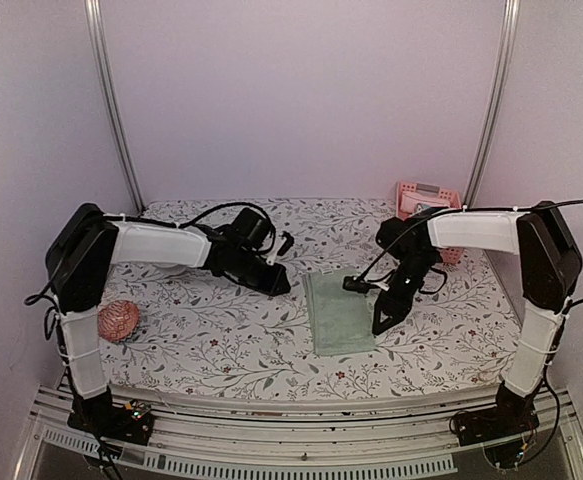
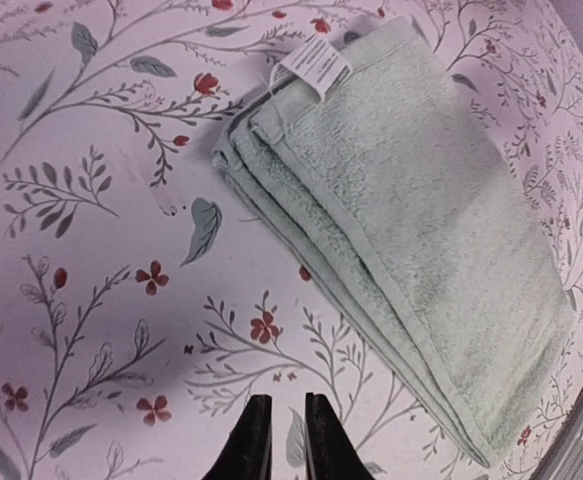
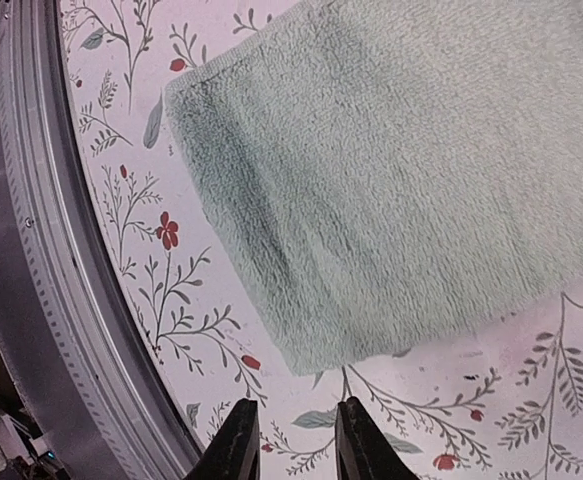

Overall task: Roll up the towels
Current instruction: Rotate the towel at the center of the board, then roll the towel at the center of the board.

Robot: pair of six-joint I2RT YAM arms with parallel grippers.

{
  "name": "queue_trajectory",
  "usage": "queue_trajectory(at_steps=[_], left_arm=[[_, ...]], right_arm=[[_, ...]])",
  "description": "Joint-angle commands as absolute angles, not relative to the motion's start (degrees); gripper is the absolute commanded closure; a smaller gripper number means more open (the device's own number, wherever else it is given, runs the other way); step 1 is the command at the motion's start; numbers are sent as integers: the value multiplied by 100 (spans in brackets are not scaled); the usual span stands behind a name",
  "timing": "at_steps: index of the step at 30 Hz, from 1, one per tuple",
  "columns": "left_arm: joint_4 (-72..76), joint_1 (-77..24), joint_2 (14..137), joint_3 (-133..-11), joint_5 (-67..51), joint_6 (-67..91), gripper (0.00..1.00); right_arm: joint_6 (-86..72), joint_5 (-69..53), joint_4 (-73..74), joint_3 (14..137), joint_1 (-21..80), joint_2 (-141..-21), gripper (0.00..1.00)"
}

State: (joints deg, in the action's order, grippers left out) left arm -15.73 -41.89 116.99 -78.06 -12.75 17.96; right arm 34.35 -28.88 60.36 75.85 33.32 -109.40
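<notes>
Sage-green towel folded flat, white label at corner; left jaws barely parted, right jaws spread

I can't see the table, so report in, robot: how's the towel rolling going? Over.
Left gripper barely open, empty, beside green towel. Right gripper open, empty, off its right edge. Towel folded flat, not rolled. Pink basket well clear.
</notes>
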Motion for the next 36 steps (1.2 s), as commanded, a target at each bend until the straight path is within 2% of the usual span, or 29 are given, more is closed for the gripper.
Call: queue_trajectory(at_steps=[1, 5, 6, 7, 8, 9, 10, 11, 12, 13, 15, 17, 20, 24, 28, 32, 36], left_arm=[[-1574, -4330, 10333, -7243, -840, 1587, 83], [-1249, -4639, 9371, -6795, -322, 1227, 79], [-938, -4784, 9155, -6506, -127, 1015, 71], [-546, -4918, 8969, -6218, 52, 889, 57], [-92, -5039, 8854, -5954, 234, 855, 44], [333, -5067, 8818, -5682, 374, 930, 28], [800, -5058, 8875, -5480, 409, 992, 19], [972, -5043, 9011, -5393, 421, 1048, 15], [943, -5045, 9186, -5456, 420, 1111, 15], [751, -5051, 9378, -5600, 362, 1157, 23], [428, -5085, 9612, -5867, -86, 1193, 44], [611, -5229, 9622, -5766, -238, 1322, 50], [877, -5506, 9565, -5488, -66, 1522, 55], [936, -5700, 9536, -5295, -131, 1918, 57], [1114, -5923, 9470, -5131, -484, 1741, 63], [1034, -6177, 9519, -5197, -313, 1559, 67], [282, -6530, 9722, -5603, 63, 1057, 65]], right_arm=[[3463, -2898, 6368, 7707, 3024, -10268, 72], [3305, -2502, 6230, 8332, 2881, -9933, 71], [3232, -2332, 6010, 8423, 2858, -9859, 70], [3090, -2140, 5703, 8445, 2852, -9811, 66], [2998, -1919, 5315, 8396, 2836, -9792, 48], [2838, -1711, 4893, 8289, 2796, -9819, 22], [2697, -1745, 4653, 8237, 2739, -9941, 3], [2733, -1906, 4680, 8342, 2719, -10189, 1], [2838, -2082, 4872, 8605, 2721, -10537, 1], [2891, -2251, 5119, 8943, 2716, -10907, 2], [2913, -2485, 5252, 9395, 2716, -11465, 24], [2814, -2464, 5056, 9567, 2716, -11783, 40], [2637, -2212, 5030, 9972, 2756, -12386, 50], [2619, -2193, 5150, 10289, 2900, -12917, 53], [2585, -2175, 5323, 10714, 3137, -13330, 53], [2419, -2258, 5603, 11336, 3200, -13887, 54], [2355, -2146, 5823, 11263, 3113, -13660, 54]])
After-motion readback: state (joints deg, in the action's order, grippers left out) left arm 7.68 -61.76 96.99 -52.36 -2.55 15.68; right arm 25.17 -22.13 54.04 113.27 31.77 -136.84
